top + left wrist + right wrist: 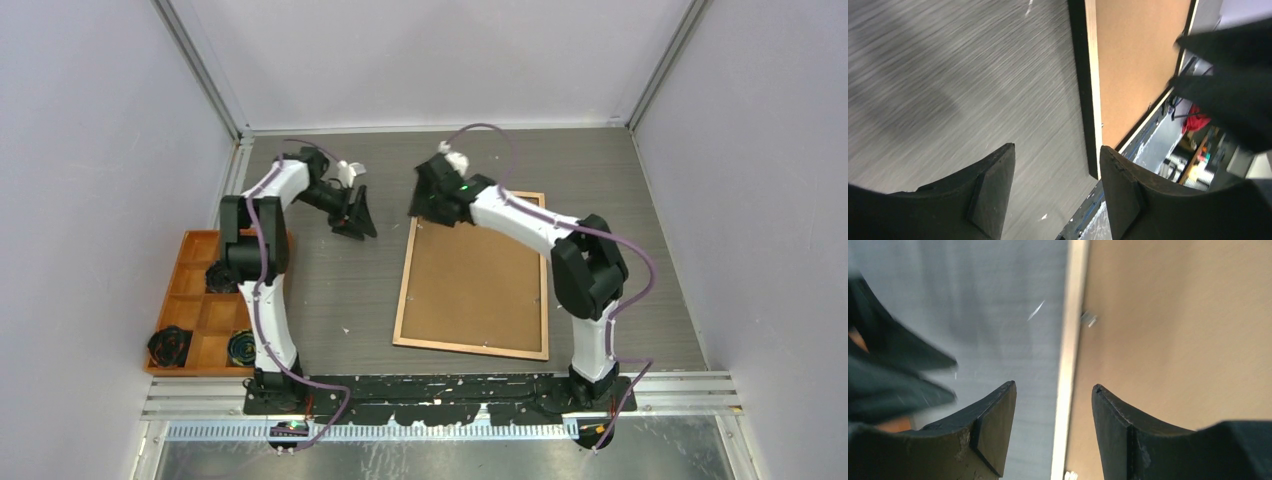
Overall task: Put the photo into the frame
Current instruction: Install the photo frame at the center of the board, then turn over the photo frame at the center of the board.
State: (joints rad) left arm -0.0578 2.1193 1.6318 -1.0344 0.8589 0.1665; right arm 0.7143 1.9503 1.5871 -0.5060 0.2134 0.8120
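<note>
The frame [403,290] lies face down on the table, its light wood-coloured back up, with the brown backing board [475,285] inside it. The photo is not in view. My right gripper [425,207] is open and empty, just above the frame's far left corner. In the right wrist view its jaws [1053,385] straddle the light left rail [1068,355], with the board [1173,330] on the right. My left gripper [355,215] is open and empty over bare table, left of the frame. The left wrist view [1055,147] shows the frame's black side [1078,75] and the board [1138,55].
An orange compartment tray [195,300] stands at the table's left edge with two black round items [168,345] in its near cells. Grey walls enclose the table on three sides. The right arm [1233,90] shows dark and blurred in the left wrist view.
</note>
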